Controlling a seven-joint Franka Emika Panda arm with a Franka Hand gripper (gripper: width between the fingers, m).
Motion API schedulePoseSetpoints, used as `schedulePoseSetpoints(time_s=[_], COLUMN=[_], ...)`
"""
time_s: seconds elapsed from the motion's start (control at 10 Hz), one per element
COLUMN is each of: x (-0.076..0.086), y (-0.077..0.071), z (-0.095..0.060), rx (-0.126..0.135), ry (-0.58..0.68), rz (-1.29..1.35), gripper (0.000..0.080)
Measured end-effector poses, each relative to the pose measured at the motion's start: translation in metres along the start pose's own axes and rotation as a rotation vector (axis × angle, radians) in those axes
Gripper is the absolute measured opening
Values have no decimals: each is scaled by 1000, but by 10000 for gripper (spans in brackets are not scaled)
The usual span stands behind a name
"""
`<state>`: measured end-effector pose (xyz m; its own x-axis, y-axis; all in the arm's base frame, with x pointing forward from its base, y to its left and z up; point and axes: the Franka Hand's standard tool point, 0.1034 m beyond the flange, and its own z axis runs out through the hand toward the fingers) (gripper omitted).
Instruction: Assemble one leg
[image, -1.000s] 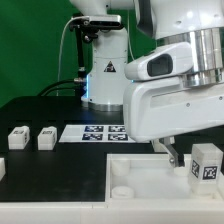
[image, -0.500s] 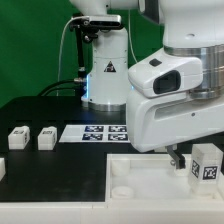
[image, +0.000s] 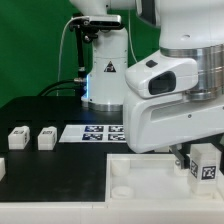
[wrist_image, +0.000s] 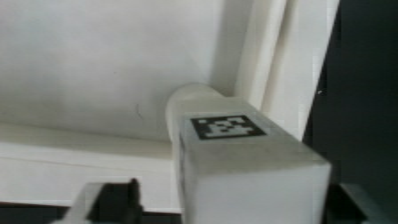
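Exterior view, three whole legs (image: 17, 137) (image: 46, 138) (image: 207, 165), one tray (image: 150, 195)

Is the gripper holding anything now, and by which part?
Not yet: the small white plastic leg is between the still closing jaws near its upper end; contact is unclear.

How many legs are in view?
4 legs: two together at the exterior view's left, one cut by that edge, one beside the jaws over the tray; the arm may hide more.
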<state>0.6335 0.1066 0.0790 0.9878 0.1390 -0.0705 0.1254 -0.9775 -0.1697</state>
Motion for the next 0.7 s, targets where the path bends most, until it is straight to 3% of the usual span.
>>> schedulePoseSetpoints(time_s=[0.1, 0.5, 0.7], x=[0, 0, -2], y=[-1, 1, 3], z=[0, 1, 2], rx=[0, 10, 38], ry=[0, 46, 63], rz=[81, 551, 907], gripper=[292, 292, 292])
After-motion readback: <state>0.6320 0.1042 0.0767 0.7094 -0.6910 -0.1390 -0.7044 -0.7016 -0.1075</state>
